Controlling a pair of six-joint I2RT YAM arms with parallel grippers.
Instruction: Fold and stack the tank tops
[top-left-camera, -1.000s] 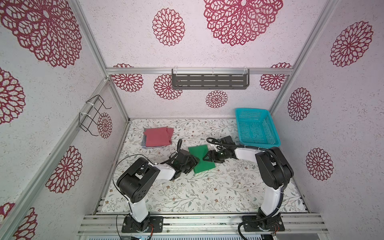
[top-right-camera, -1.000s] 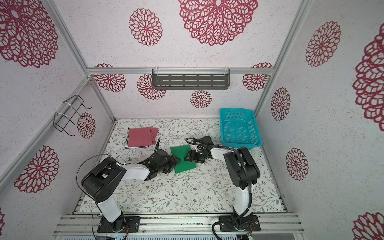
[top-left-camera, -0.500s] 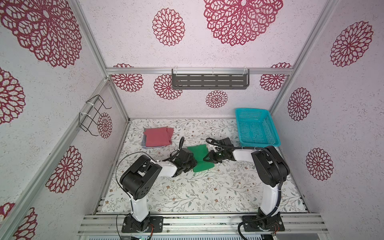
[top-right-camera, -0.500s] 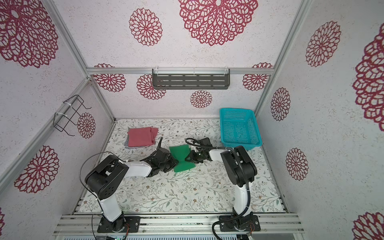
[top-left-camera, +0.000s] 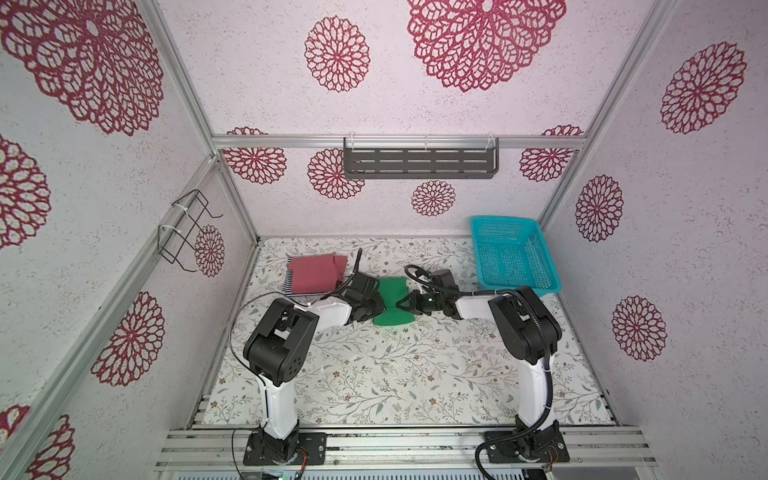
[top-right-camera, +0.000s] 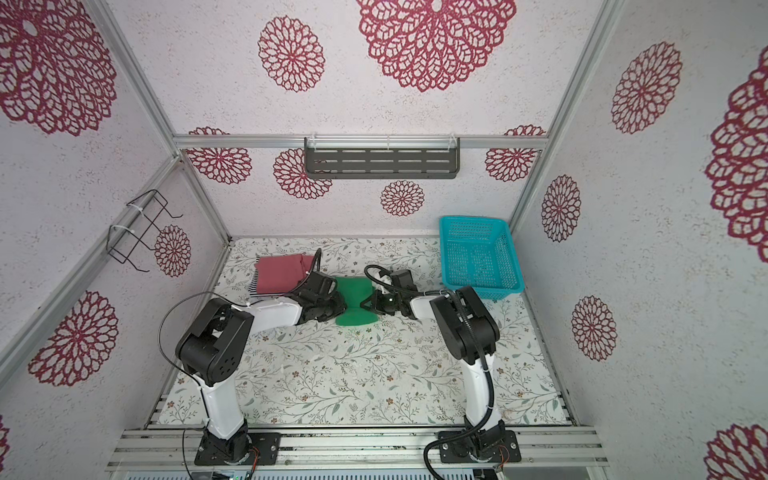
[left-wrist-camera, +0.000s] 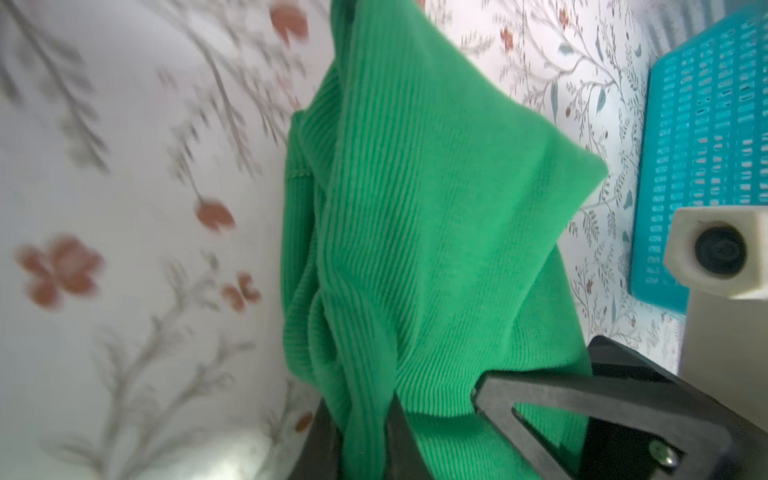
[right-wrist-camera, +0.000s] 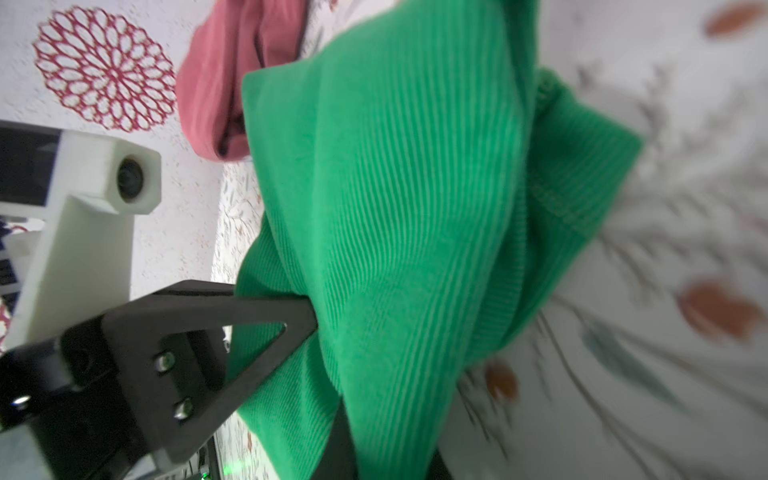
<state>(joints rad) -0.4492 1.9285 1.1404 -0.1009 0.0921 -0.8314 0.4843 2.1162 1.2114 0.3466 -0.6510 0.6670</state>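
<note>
Left wrist | your two jaws, spread a second ago, now pinch the green tank top (left-wrist-camera: 436, 249) between them | looks lift-ready.

Both top views look steeply down from high above and in front of the green tank top (top-left-camera: 392, 307), far off. Each wrist view sits close against it: the left wrist view faces across it toward the teal basket (left-wrist-camera: 702, 145), the right wrist view toward the red-pink top (right-wrist-camera: 224, 83). All four share it.
</note>
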